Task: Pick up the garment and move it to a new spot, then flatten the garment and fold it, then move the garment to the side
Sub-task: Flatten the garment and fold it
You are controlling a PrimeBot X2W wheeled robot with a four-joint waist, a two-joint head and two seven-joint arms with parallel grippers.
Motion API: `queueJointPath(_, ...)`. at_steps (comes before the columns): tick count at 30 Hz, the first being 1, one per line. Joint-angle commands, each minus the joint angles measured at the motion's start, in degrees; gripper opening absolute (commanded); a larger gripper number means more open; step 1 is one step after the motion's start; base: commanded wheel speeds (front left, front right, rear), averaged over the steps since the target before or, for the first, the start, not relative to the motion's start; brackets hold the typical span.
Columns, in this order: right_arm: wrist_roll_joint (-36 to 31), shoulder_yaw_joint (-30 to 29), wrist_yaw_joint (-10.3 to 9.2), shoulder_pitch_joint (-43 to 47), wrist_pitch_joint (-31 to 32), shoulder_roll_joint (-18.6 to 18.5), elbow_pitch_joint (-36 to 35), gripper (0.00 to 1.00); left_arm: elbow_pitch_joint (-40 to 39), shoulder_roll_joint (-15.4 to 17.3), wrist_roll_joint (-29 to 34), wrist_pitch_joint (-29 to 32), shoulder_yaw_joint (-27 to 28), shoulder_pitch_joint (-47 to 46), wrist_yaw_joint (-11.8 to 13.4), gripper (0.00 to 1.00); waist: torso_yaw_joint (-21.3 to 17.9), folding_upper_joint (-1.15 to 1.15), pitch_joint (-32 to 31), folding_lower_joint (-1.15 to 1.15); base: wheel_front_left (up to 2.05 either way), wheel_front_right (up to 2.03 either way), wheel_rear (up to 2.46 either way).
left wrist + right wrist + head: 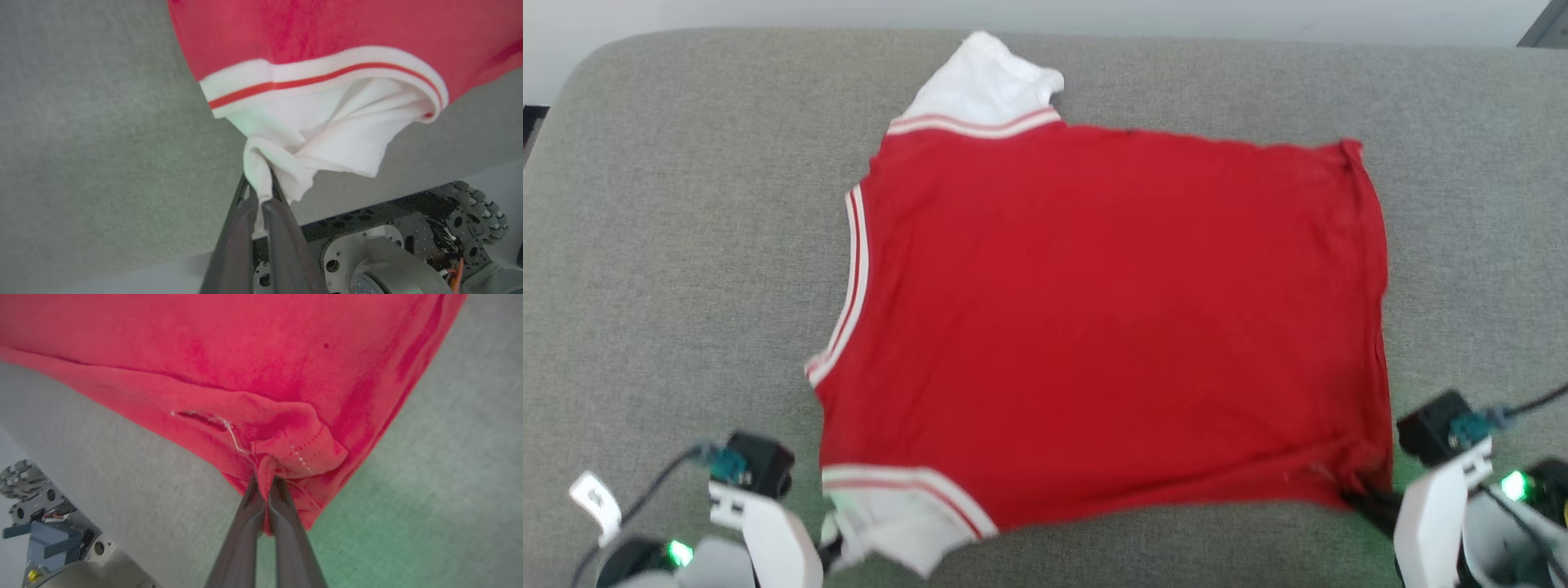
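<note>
Head view: the garment [1094, 327] lies spread on the grey surface [686, 245], plain red side up, collar to my left and hem to my right. My left end effector [832, 549] is at the garment's sleeve corner nearest me and my right end effector [1362, 496] at its near hem corner. I judge I hold these two corners so I can pull the cloth taut and flat. The garment's far sleeve [984, 82] lies bunched. Cloth and my own wrists hide my fingertips here.

Left wrist view: the fingers are clenched on a twist of the near sleeve [327, 134], just beyond the garment's striped trim [318, 77].

Right wrist view: the fingers are clamped on the hem corner [298, 457], beside a small tear [202, 418] with a loose thread. I see no lettering, so the garment's chest side is probably face down.
</note>
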Motion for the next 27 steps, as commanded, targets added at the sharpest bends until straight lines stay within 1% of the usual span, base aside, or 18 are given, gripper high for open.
queueJointPath(1,0.02,-0.83,-0.08,3.52,2.00,-0.35,-2.07,0.00,-1.54,0.64,-0.59,-0.19,-0.40,2.06,1.36,0.00,-0.05,0.00,0.24,0.00,0.00,0.00,0.00)
queueJointPath(3,0.27,-2.95,-0.08,7.12,3.83,0.12,-5.05,0.00,-3.20,1.31,-1.88,-0.16,-0.47,3.81,2.87,0.00,-0.10,0.00,0.55,0.00,0.00,0.00,0.00)
queueJointPath(5,-0.77,-5.01,-0.07,9.71,4.85,0.74,-7.81,0.00,-4.54,1.94,-1.87,-0.47,-0.49,4.57,3.91,0.00,-0.11,0.00,0.80,0.00,0.00,0.00,0.00)
queueJointPath(6,-0.77,-5.01,-0.07,9.71,4.85,0.74,-7.81,0.00,-4.54,1.94,-1.87,-0.47,-0.49,4.57,3.91,0.00,-0.11,0.00,0.80,0.00,0.00,0.00,0.00)
queueJointPath(8,-1.35,-7.01,-0.07,11.59,5.35,2.16,-10.08,0.00,-5.30,2.76,-1.61,-0.22,-0.26,4.52,4.53,0.00,-0.25,0.00,1.10,0.00,0.00,0.00,0.00)
queueJointPath(12,-2.71,-11.05,-0.07,12.27,6.26,5.24,-14.56,0.00,-7.75,5.78,0.68,0.52,1.91,0.25,5.58,0.00,-0.68,0.00,1.94,0.00,0.00,0.00,0.00)
queueJointPath(16,-4.81,-13.96,-0.07,9.36,7.78,7.38,-18.27,0.00,-9.59,8.89,3.83,2.15,4.40,-5.66,5.85,0.00,-1.46,0.00,2.92,0.00,0.00,0.00,0.00)
queueJointPath(19,-6.14,-15.61,-0.07,5.94,8.87,8.33,-19.47,0.00,-9.38,9.71,6.65,3.82,6.02,-10.80,4.48,0.00,-2.12,0.00,3.92,0.00,0.00,0.00,0.00)
queueJointPath(21,-6.95,-16.18,-0.07,3.00,9.21,8.86,-18.88,0.00,-7.70,9.44,7.89,4.94,6.82,-14.21,3.05,0.00,-2.53,0.00,4.61,0.00,0.00,0.00,0.00)
queueJointPath(24,-7.78,-16.19,-0.07,-2.06,8.61,9.14,-16.33,0.00,-3.16,7.19,10.19,6.62,7.06,-19.31,-0.05,0.00,-2.89,0.00,5.63,0.00,0.00,0.00,0.00)
queueJointPath(27,-8.41,-15.03,-0.08,-7.51,7.50,9.65,-11.83,0.00,3.76,3.37,11.52,7.85,6.36,-23.80,-3.56,0.00,-3.32,0.00,6.67,0.00,0.00,0.00,0.00)
